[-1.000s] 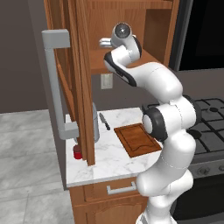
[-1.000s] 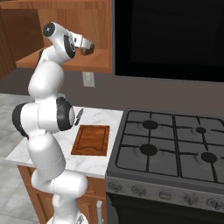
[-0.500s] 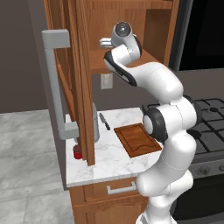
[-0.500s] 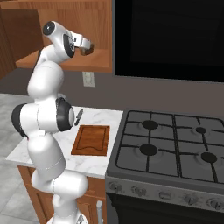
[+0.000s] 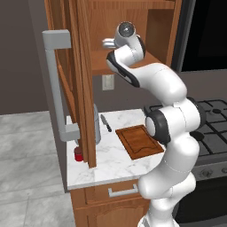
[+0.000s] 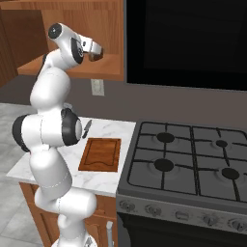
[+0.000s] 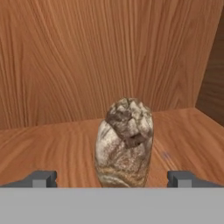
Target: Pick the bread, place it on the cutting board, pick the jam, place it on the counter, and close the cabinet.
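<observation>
Spread wide, the gripper (image 7: 112,178) is seen in the hand view with one dark fingertip (image 7: 41,178) at 8 o'clock and the other at 4 o'clock, nothing being clasped between them. The bread (image 7: 124,142), a crusty mottled chunk, is stood upright on the wooden shelf of the cabinet (image 7: 87,57), just beyond the tips and between them; whether it is touched cannot be told. The cabinet's back panel is seen behind it, and a side wall at 3 o'clock.

From the left base view, the gripper (image 5: 107,43) is held at 12 o'clock, reaching into the open cabinet (image 5: 133,26) at shelf height. The cabinet door (image 5: 82,80) is swung out, its long grey bar handle (image 5: 55,84) at 9 o'clock. The jam (image 5: 78,154) is set on the counter (image 5: 106,166) at 8 o'clock, beside the door's lower edge. The cutting board (image 5: 139,142) is laid bare near the centre, with a knife (image 5: 105,123) lying just to its upper left.

From the right base view, the gripper (image 6: 95,53) is shown at 11 o'clock over the cabinet shelf (image 6: 108,65). The cutting board (image 6: 100,154) is laid on the counter (image 6: 96,181) at 8 o'clock, beside the stove (image 6: 188,166).
</observation>
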